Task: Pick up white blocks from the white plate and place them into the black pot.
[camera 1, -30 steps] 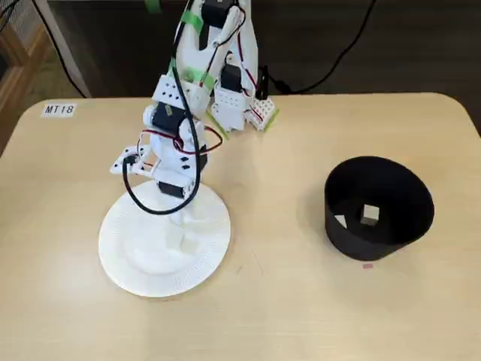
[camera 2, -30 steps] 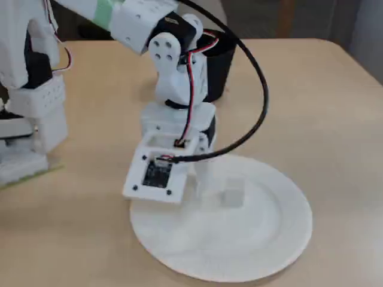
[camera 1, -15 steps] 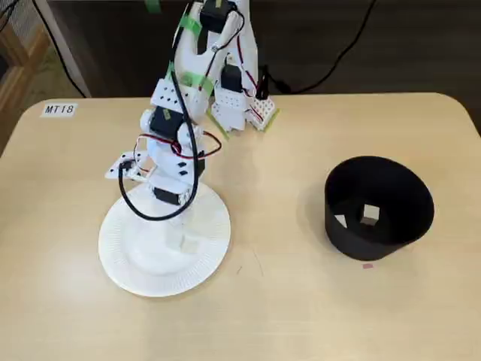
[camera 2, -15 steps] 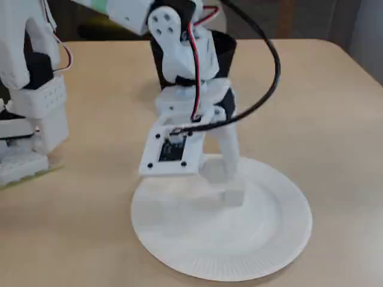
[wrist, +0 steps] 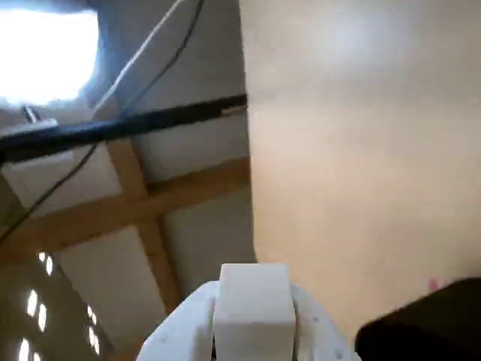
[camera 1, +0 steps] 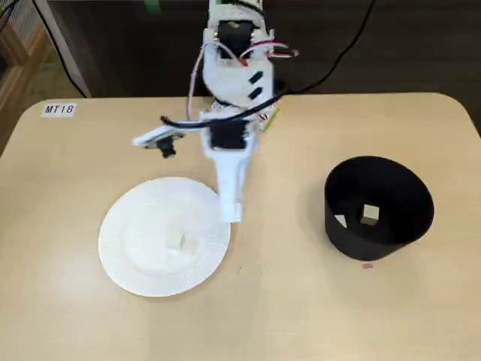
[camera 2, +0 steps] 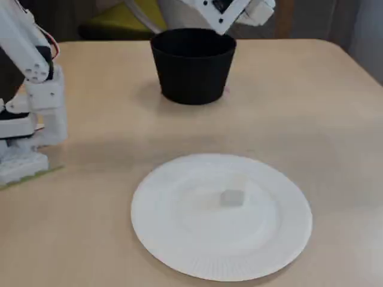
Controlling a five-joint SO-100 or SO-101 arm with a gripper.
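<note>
Gripper [wrist: 254,331] jaws clamp a white block [wrist: 252,310] between them; another block [camera 1: 174,241] lies on the white plate [camera 1: 124,259].

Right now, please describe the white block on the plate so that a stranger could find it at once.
Find the round white plate left of the black pot in a fixed view. One small white block lies near the plate's centre. Unlike the blocks in the pot or the gripper's block, it lies alone there.
</note>
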